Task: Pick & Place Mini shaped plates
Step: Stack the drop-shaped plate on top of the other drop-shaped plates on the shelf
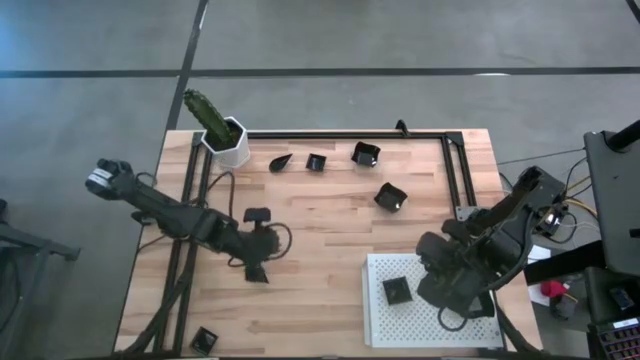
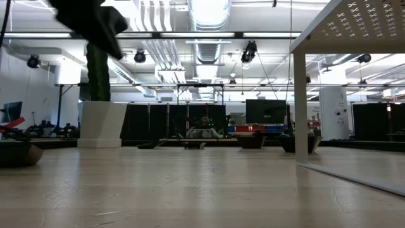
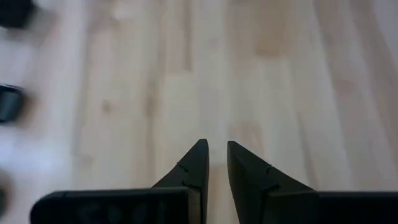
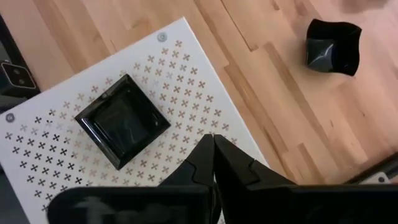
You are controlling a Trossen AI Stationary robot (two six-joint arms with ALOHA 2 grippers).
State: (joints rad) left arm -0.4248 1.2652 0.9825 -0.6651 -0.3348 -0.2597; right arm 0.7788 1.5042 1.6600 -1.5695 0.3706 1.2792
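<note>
We see the right tool [image 4: 213,144] hanging above the white perforated tray [image 1: 470,330] at the worktop's [image 1: 330,230] near right corner, its fingers pressed together and holding nothing. On that tray, just beside the tool, sits one square mini plate [image 4: 122,120] with a raised rim, lying flat. A second dark dish [image 4: 333,46] with wavy edges rests on the bare wood beyond the tray. In the high view three more small dark plates line the far edge: a leaf-shaped one [image 1: 280,162], a square one [image 1: 316,161] and another square one [image 1: 365,153]. One more plate [image 1: 204,340] lies near the front left corner. The left tool [image 3: 217,163] hovers over bare wood at mid-left, its fingers a narrow gap apart and empty. A white pot with a cactus [image 1: 225,140] stands at the far left corner.
</note>
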